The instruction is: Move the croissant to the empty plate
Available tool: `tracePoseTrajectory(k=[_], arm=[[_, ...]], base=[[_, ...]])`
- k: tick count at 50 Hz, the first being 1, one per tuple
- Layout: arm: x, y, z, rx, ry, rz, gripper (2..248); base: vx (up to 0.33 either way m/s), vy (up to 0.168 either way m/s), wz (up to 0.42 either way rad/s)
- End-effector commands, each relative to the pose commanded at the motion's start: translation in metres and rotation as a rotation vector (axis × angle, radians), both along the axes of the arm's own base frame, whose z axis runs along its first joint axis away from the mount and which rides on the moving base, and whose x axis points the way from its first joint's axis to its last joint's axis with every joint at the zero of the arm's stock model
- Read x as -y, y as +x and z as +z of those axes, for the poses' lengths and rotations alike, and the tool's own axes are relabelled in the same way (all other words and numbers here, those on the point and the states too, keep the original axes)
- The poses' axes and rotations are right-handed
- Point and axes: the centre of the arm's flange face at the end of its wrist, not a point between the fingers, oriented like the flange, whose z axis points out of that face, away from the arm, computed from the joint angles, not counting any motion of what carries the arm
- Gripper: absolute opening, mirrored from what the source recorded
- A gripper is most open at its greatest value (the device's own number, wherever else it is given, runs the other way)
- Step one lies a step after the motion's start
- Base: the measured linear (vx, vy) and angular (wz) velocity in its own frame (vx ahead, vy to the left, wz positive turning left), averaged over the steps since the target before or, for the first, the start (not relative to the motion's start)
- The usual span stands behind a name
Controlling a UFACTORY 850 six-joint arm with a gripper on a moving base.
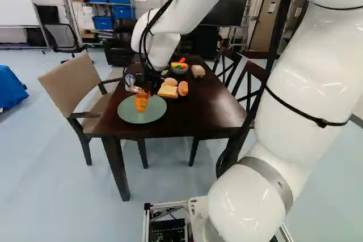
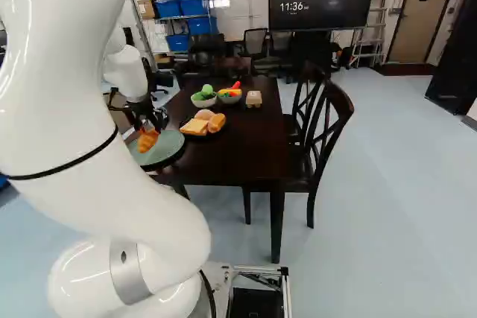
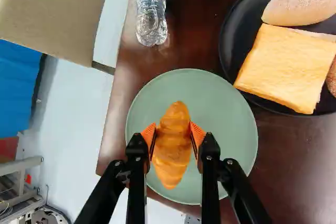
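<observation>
With twelve o'clock straight ahead, the claw [image 3: 174, 133] grips the croissant [image 3: 176, 119] from nine and three; its long axis runs roughly twelve to six, over the green plate [image 3: 226, 119]. Likely next: settle it, then let go

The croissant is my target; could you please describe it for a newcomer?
On the dark table, find the round green plate near the tan chair. The croissant is over that plate, between the orange-padded fingers. Unlike the square bread and plump rolls on the black plate, it is golden, ridged and tapered at both ends.
</observation>
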Motion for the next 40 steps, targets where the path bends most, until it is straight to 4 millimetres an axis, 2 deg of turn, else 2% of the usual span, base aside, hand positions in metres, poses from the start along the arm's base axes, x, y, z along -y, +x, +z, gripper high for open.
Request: tracePoseTrajectory(k=[11,23,24,29,30,34,35,39,40], arm=[[-0.003,0.005,-0.014,-0.026,-0.013,0.000,109],[-0.003,0.005,-0.014,-0.026,-0.013,0.000,110],[-0.003,0.005,-0.014,-0.026,-0.013,0.000,135],[-0.003,0.005,-0.014,-0.026,-0.013,0.000,135],[-0.003,0.005,-0.014,-0.026,-0.013,0.000,167],[-0.003,0.005,-0.014,-0.026,-0.013,0.000,167],[-0.003,0.005,-0.014,-0.026,-0.013,0.000,201],[-0.003,0.005,-0.014,-0.026,-0.013,0.000,201],[-0.003,0.005,-0.014,-0.026,-0.013,0.000,236]], base=[[0.000,0.000,0.000],[0.000,0.000,0.000],[0.000,0.000,0.000],[0.000,0.000,0.000],[0.000,0.000,0.000],[0.000,0.000,0.000],[0.000,0.000,0.000],[0.000,0.000,0.000],[0.000,0.000,0.000]])
